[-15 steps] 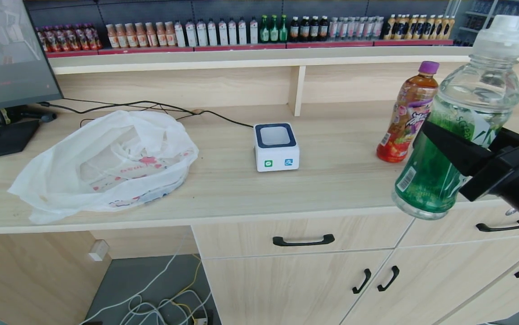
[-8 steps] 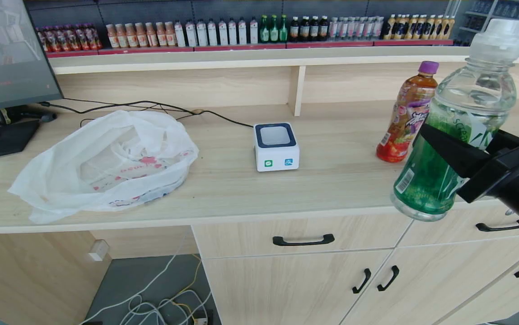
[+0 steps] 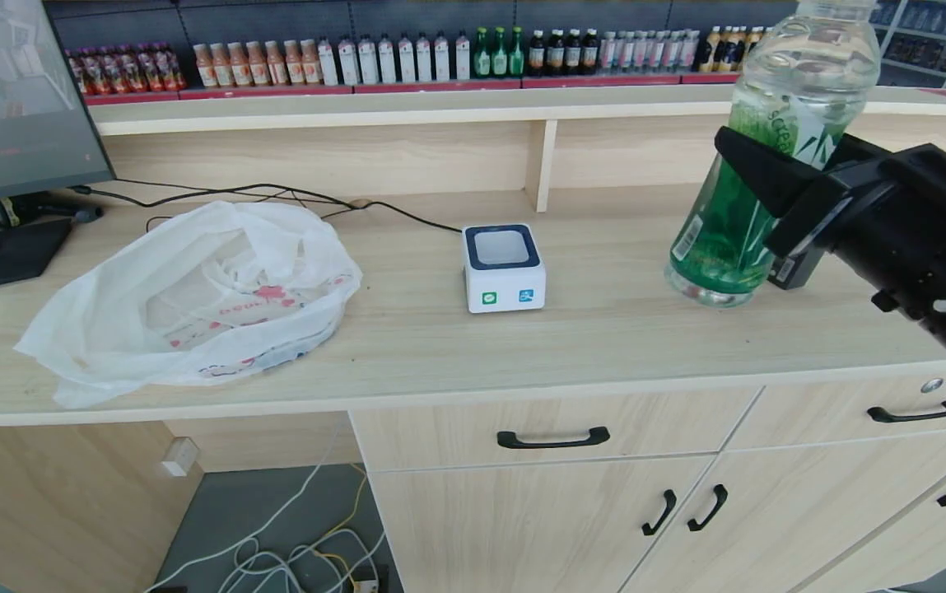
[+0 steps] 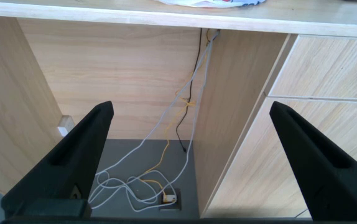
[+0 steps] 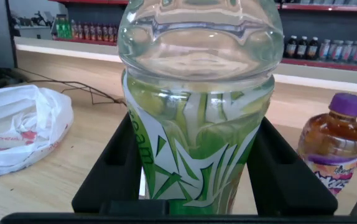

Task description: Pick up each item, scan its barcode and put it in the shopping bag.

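While the right gripper (image 3: 757, 169) is clamping the clear plastic bottle with a green label (image 3: 728, 222) over the pale wooden counter (image 3: 604, 329), well right of the white cube-shaped scanner (image 3: 503, 268), the scanning step is beginning, I judge (the left gripper (image 4: 191, 155) is hanging spread open below). Next, the move is calling for tilting the barcode (image 3: 687, 239) down over the scanner's window.

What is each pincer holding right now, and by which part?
The right pincer holds the bottle upright, gripped around its labelled middle. The left pincer is open and holds nothing.
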Available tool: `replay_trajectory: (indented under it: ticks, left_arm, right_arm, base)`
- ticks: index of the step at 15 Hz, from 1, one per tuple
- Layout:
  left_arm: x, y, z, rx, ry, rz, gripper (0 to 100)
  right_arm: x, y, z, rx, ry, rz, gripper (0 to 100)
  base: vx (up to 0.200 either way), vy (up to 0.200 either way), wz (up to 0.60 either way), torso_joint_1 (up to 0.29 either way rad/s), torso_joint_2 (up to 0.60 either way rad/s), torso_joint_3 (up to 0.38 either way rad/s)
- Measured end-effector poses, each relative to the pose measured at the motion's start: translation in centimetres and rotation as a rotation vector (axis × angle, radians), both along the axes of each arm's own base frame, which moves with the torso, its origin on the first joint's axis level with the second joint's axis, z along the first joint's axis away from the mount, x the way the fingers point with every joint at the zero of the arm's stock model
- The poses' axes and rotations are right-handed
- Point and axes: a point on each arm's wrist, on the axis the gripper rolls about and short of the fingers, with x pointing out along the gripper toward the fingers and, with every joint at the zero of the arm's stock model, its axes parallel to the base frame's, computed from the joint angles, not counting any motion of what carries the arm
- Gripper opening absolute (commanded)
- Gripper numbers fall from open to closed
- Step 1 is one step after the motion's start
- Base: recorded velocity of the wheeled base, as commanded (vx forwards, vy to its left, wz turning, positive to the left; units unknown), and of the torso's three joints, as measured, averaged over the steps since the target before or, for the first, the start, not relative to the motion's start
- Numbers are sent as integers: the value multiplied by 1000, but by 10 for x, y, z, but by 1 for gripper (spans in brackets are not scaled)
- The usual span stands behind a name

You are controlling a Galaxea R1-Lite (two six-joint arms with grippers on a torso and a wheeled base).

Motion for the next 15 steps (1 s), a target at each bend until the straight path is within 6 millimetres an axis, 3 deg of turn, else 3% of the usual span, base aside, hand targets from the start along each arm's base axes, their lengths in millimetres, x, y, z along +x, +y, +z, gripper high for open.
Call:
replay_trajectory:
  ticks: [5,9,15]
  left_arm:
    - [0,0,0,-5,0,2,100]
    - [0,0,0,-6,0,1,100]
    - [0,0,0,-7,0,3,100]
  right_arm:
    - [43,50,14,-63,-94,92,0]
    - [68,91,5,-97,-114,137,0]
    - [78,98,-1,-134,-170,96,0]
  base:
    - [0,0,0,0,0,0]
    - [0,0,0,0,0,0]
    - [0,167,0,4,2,4]
